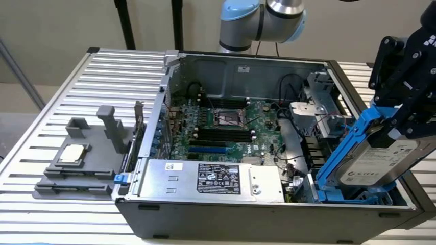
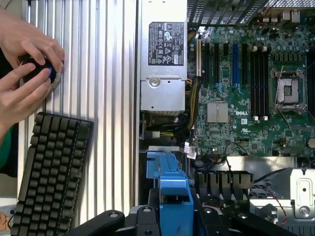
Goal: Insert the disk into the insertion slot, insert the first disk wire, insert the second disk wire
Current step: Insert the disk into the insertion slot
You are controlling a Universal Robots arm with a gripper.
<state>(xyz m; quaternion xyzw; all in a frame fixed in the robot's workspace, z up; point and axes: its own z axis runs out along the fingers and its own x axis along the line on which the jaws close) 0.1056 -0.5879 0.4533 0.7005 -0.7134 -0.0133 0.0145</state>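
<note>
- Over the corner of the open computer case [image 1: 272, 219] at the exterior view's right, I hang with my load. A crooked descent could strike the case wall.
- Silver power-supply box [image 1: 211, 178]: well apart from my path, so I judge the risk small.
- Disk [image 1: 378, 163]: clenched in my gripper [image 1: 401, 133] and steeply tilted in its blue carrier. Its lower end is at the mouth of the insertion slot; I cannot tell whether it has entered. At this slant it may jam, or twist within my jaws.
- Insertion slot [image 1: 361, 196]: its blue clips could snag the carrier if I am off line, and forcing it might snap them.
- Thin wires [image 1: 332, 121] beside the cage: a stray loop could be pinched beneath the disk.
</note>
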